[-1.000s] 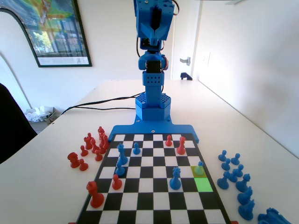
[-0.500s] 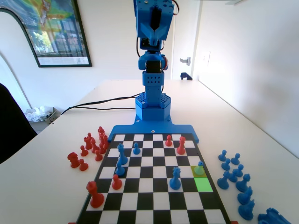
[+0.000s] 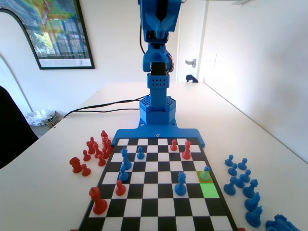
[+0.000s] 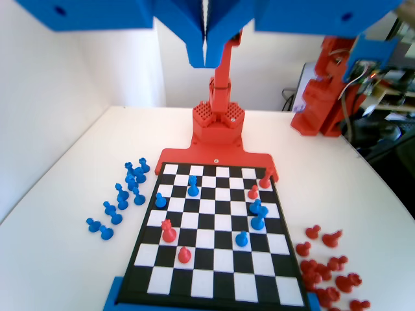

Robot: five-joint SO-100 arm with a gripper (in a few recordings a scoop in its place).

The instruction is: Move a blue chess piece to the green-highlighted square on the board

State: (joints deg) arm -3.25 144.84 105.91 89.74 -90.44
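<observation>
In the fixed view, the blue pawn (image 3: 206, 173) stands on the yellow-olive square of the board (image 3: 159, 211), just behind the green square (image 3: 210, 190), so one short hop remains. In the wrist view, the gripper (image 4: 206, 57) hangs high above, jaws pressed together, empty.

White walls all round, brightly lit. Framed poster (image 3: 50, 31) with dark frame hangs on the far wall at left in fixed view. White door with a lever handle (image 3: 191, 62) behind the table. Pale tabletop (image 3: 53, 159); black cable (image 3: 103, 107) runs across it. Dark chair back (image 3: 12, 130) at left edge.
</observation>
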